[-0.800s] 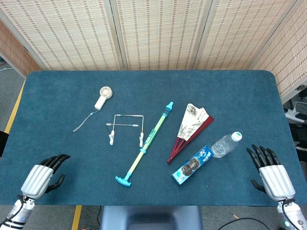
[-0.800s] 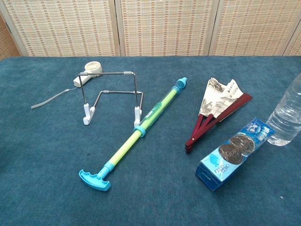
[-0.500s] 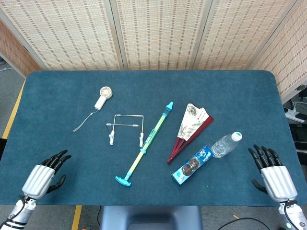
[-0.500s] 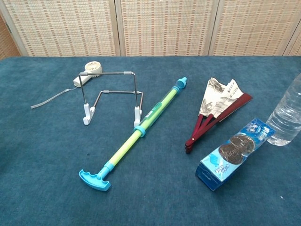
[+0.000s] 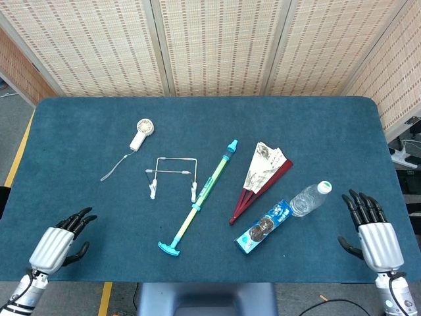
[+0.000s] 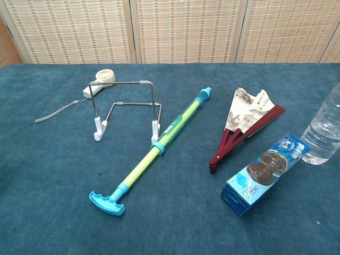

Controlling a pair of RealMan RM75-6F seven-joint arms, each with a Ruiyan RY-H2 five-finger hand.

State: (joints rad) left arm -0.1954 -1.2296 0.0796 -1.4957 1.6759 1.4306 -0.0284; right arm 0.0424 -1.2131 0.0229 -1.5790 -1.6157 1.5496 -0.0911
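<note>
The big blue table (image 5: 79, 125) takes up nearly everything here, with woven screen panels (image 5: 217, 46) standing behind it. Spread across the cloth, biggest first: a long green-and-teal water squirter (image 5: 198, 200) lying diagonally in the middle with its T-handle toward the near edge, then a half-folded paper fan (image 5: 258, 179) with dark red ribs just to the right of it, and a wire stand (image 5: 152, 187) with white feet just to the left. Further right there's a clear water bottle (image 5: 309, 198) standing upright, its base touching or just about touching the end of a blue cookie box (image 5: 264, 226) — can't quite tell which. Up toward the far left sits a little white handheld fan (image 5: 141, 133) with its wrist strap trailing off toward the near side. Both hands only show in the head view, down at the near corners — the left hand (image 5: 59, 241) hangs over the near left edge with its fingers loosely apart, holding nothing and well away from every object. The right hand (image 5: 371, 233) is at the near right edge, fingers spread and pointing away from the robot, also holding nothing; the bottle is the closest thing to it, but they're apart.
</note>
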